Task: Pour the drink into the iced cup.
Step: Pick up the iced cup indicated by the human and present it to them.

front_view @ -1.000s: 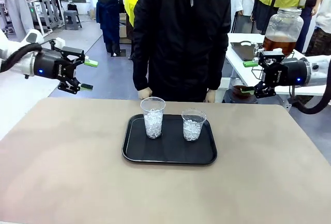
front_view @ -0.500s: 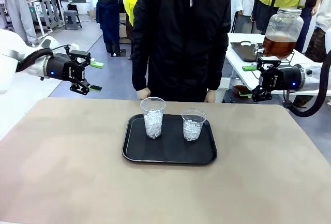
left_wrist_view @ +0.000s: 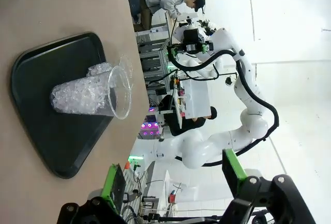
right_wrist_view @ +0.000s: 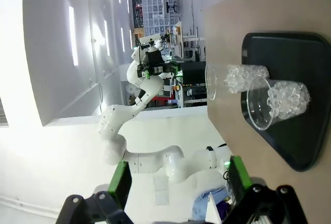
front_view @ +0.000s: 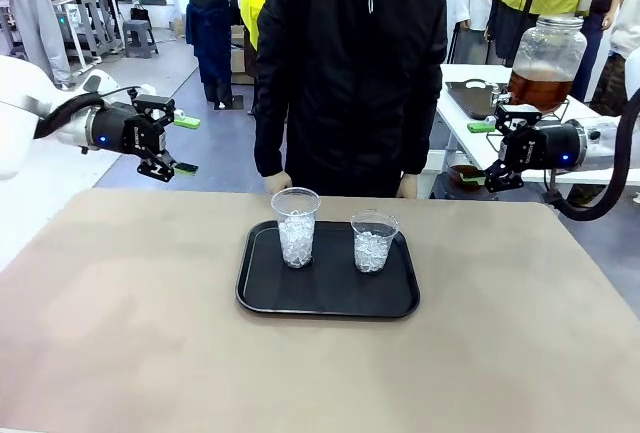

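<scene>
Tan table (front_view: 120, 333), person at its far side; the drink (front_view: 538, 89) sits in a glass jar (front_view: 548, 48) beyond the right corner, well apart from the black tray (front_view: 330, 298) holding a tall iced cup (front_view: 296, 228) and a short iced cup (front_view: 374, 243). Left gripper (front_view: 185, 145) and right gripper (front_view: 476, 153) both gape wide, empty. Suggest clasping a cup mid-wall, gently, kept upright.

Black tray (front_view: 330, 295), tan table (front_view: 120, 333), amber drink (front_view: 540, 89)

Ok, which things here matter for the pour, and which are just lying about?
For the job: drink in the glass dispenser jar; taller iced cup; shorter iced cup.
Just there: black tray under both cups; person standing opposite.
</scene>
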Controlling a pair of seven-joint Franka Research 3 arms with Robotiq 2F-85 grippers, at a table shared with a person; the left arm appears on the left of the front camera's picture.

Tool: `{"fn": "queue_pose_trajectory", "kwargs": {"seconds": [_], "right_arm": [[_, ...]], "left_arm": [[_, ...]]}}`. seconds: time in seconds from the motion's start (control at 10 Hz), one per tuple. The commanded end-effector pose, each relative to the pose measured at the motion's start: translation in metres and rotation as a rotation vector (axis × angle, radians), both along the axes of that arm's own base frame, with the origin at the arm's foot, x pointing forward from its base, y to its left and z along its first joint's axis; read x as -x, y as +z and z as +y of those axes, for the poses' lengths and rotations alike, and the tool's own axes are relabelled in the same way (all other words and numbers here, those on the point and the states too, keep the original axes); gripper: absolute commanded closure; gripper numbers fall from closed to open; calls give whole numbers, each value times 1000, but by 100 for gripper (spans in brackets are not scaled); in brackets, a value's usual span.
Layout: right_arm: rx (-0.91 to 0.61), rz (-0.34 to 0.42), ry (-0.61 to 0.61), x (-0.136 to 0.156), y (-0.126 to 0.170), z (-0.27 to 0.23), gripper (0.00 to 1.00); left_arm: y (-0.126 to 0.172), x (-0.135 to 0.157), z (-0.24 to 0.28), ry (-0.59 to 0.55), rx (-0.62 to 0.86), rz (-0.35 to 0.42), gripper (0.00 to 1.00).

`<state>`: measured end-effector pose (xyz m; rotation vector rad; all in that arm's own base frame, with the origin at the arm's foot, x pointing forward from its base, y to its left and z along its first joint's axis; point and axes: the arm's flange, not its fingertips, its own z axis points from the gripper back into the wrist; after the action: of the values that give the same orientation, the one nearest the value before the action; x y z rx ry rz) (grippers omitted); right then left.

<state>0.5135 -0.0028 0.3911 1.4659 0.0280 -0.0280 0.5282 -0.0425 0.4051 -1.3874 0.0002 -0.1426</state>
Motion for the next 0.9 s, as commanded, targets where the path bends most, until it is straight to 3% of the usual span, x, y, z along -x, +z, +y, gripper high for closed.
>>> {"fn": "queue_pose_trajectory", "kwargs": {"seconds": [0.0, 0.8], "right_arm": [[1, -1, -6, 1, 1, -1, 0], [1, -1, -6, 1, 1, -1, 0]], "left_arm": [[2, 4, 0, 4, -3, -10, 0], [2, 4, 0, 4, -3, -10, 0]]}}
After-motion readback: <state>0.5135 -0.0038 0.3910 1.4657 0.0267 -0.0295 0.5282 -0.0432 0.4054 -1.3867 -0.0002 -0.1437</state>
